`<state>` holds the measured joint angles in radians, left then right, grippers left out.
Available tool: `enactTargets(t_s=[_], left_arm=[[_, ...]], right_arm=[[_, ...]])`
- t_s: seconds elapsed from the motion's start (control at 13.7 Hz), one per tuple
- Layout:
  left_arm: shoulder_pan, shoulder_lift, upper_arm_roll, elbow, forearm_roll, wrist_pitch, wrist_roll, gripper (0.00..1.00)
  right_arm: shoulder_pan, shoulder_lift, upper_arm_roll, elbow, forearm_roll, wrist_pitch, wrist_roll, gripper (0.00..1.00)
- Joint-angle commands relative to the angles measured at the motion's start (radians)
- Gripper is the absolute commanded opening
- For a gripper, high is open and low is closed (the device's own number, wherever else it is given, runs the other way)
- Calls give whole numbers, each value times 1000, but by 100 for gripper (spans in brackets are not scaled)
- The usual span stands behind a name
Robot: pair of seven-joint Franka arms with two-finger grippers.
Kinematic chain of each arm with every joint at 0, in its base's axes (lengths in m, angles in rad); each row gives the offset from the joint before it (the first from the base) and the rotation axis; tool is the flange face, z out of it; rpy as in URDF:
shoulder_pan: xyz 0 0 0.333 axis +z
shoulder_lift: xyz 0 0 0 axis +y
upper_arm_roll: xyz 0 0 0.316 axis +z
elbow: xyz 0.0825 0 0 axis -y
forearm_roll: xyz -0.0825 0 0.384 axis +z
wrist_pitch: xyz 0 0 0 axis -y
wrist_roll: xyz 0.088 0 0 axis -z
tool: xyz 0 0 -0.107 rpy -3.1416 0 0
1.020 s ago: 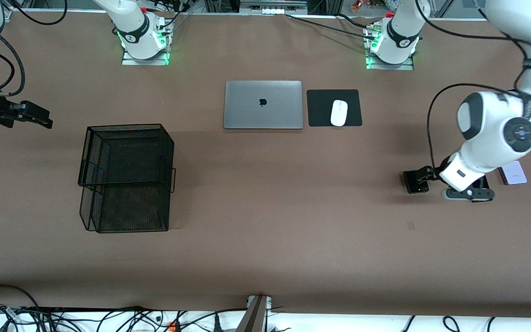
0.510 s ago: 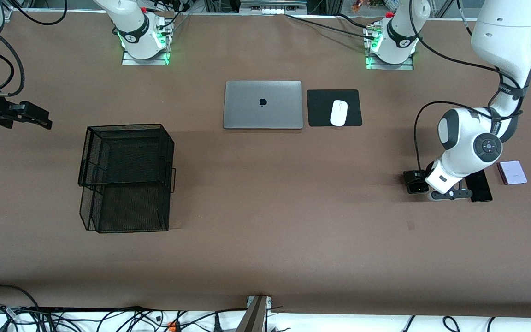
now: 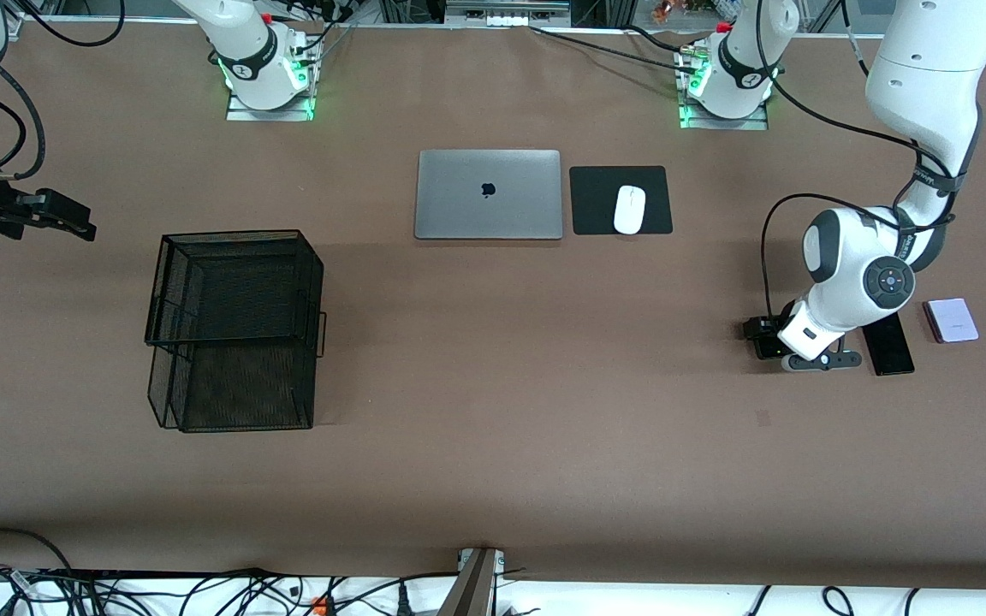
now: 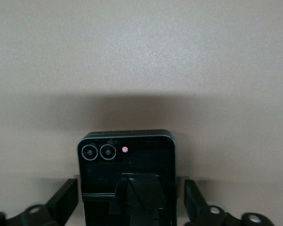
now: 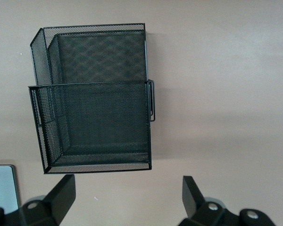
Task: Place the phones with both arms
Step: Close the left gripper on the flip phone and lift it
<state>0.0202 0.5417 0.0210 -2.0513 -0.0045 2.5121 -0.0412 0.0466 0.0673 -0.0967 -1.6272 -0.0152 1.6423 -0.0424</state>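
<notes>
the left gripper (image 4: 132, 207) is low over the small black phone (image 4: 127, 174) at the left arm's end of the table, its two fingers (image 4: 66, 200) spread wide, one on each side of the phone and not touching it. in the front view the left gripper (image 3: 769, 338) covers most of that phone (image 3: 769, 346). over the last second the left arm has swung away from the long slim black phone (image 3: 887, 344), which it had partly hidden, and that phone now lies mostly in sight just beside the gripper, with the small pale lavender phone (image 3: 952, 320) next to it toward the table's end. this suggests the small black phone is the first pick, and closing the fingers is likely next. the right gripper (image 3: 52, 216) waits, unmoved, at the right arm's end of the table near the black mesh basket (image 3: 236, 329), fingers (image 5: 61, 195) apart and empty. a silver laptop (image 3: 489, 194) and a white mouse (image 3: 629, 209) on a black pad (image 3: 596, 201) lie between the arm bases.
</notes>
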Motion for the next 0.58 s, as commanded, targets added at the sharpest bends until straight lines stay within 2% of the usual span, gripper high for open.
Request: enactTargets(t_s=[0.0,0.07,0.15,0.29,0.51], left_arm=[[7,17,-7,11,-25,-8,-9,55],[4,12,-7,14,-34,-18,-26,40],[4,9,-10,20,-34,-35,-28,36],[1,-26,-26,52,-34,-90,-32,36],[-12,-55,-47,263,-32,-397,-29,38]], right_arm=[[-13,-12,9,-11,6,8,-7,100],[-13,-12,9,-11,6,8,-7,100],[-13,-12,9,-11,6,8,-7,100],[-13,-12,9,-11,6,8,-7,100],[-14,-11,9,-11,6,11,-8,100]])
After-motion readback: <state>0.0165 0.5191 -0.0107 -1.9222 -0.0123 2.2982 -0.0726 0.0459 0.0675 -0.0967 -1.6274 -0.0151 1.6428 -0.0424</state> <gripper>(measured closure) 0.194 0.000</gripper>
